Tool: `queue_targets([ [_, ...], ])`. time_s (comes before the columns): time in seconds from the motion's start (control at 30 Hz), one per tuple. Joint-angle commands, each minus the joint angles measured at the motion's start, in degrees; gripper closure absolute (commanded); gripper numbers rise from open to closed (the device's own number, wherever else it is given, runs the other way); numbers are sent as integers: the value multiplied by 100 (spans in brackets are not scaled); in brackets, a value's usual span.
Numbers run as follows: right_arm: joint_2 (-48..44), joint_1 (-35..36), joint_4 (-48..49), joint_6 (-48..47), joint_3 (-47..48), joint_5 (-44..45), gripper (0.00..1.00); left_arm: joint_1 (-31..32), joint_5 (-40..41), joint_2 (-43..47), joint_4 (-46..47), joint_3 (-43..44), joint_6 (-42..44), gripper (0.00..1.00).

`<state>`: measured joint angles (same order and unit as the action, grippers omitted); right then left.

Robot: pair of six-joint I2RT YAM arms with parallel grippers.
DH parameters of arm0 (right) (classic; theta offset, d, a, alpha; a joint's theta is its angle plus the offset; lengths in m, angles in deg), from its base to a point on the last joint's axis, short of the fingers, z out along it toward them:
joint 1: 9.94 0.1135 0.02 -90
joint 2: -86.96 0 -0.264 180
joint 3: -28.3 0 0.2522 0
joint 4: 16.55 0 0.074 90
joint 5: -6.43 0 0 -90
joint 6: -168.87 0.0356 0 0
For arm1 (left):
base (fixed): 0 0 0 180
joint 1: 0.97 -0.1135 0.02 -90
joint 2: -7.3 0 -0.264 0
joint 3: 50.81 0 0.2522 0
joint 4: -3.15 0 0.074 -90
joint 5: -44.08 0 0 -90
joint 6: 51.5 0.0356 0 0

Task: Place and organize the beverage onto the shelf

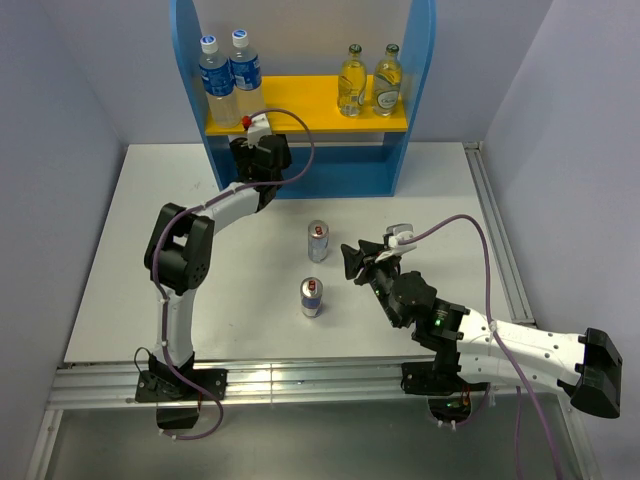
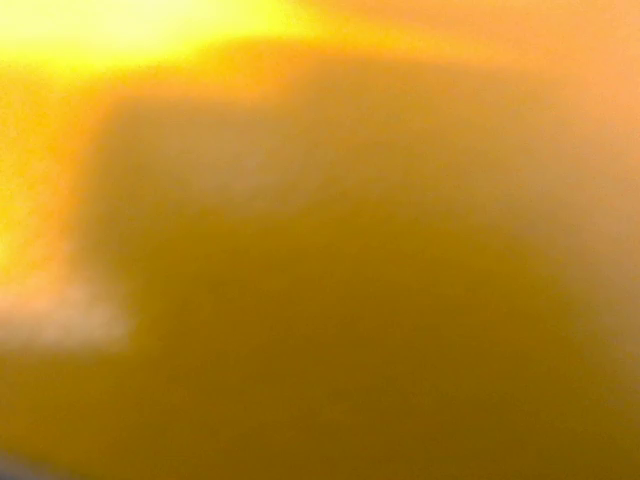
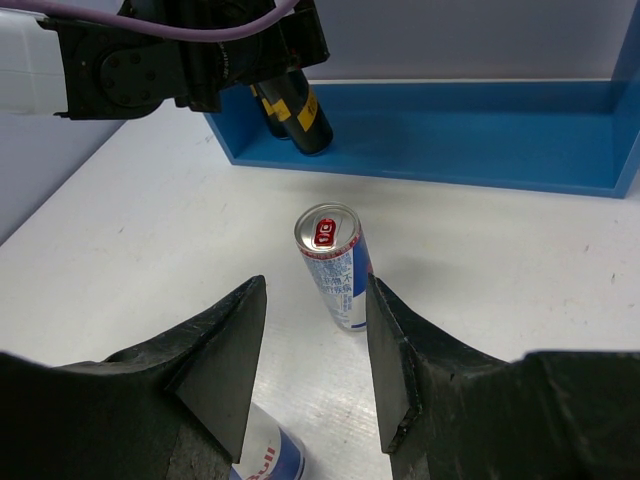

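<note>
The shelf (image 1: 418,60) stands at the back. Two green-capped glass bottles (image 1: 369,80) stand on the right of its yellow board (image 1: 310,100). Two slim silver-blue cans stand on the table, one further back (image 1: 318,241) and one nearer (image 1: 312,297). My right gripper (image 1: 352,262) is open and empty just right of them. In the right wrist view it (image 3: 315,285) faces the far can (image 3: 335,265), with the near can (image 3: 265,465) below its left finger. My left gripper (image 1: 262,150) reaches under the yellow board, by dark cans (image 3: 300,115) on the blue base (image 3: 450,160); its fingers are hidden. The left wrist view is a yellow blur.
Two clear water bottles (image 1: 230,78) with blue labels and white caps stand on the left of the yellow board. A metal rail (image 1: 495,240) runs along the table's right edge, and grey walls close in both sides.
</note>
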<state>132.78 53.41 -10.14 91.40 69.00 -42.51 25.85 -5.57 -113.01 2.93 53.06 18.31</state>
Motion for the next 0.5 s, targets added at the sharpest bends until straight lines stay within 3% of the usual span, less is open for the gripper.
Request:
queue_targets([
  [0.0, -82, -34, 225, 38, -4, 51, 48, 7, -28, 183, 272, -98, 41, 1],
  [0.47, -56, -42, 242, 38, -13, 60, 48, 147, 25, 1035, 386, -941, 23, 1],
])
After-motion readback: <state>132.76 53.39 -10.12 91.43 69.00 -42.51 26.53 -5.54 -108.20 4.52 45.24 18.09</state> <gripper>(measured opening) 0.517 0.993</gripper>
